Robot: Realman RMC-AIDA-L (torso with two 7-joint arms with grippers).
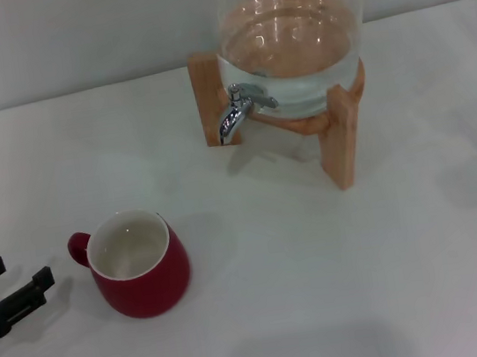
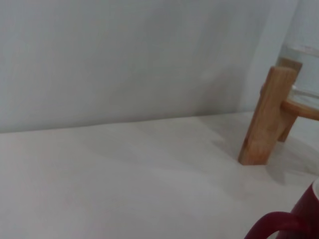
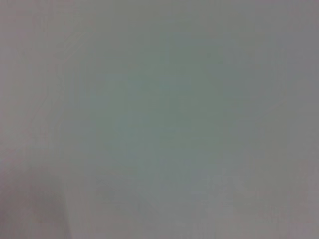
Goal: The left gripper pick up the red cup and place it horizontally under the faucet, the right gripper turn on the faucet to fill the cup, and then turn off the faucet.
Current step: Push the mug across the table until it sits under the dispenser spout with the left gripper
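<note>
Table surface, pale and wide, is carrying everything. Toward the back a clear glass dispenser is sitting in its wooden stand, partly filled with water. The faucet is jutting from the dispenser's lower front, its chrome spout pointing down over bare table. Well apart from it, nearer the front and to the left, the red cup is standing upright, its white inside showing and its small handle pointing left. Just beside that handle, not touching it, the left end effector is hanging low at the left edge, its two black fingers spread and holding nothing. From the left wrist camera, the cup's handle is peeking in at a corner, with a stand leg beyond.
</note>
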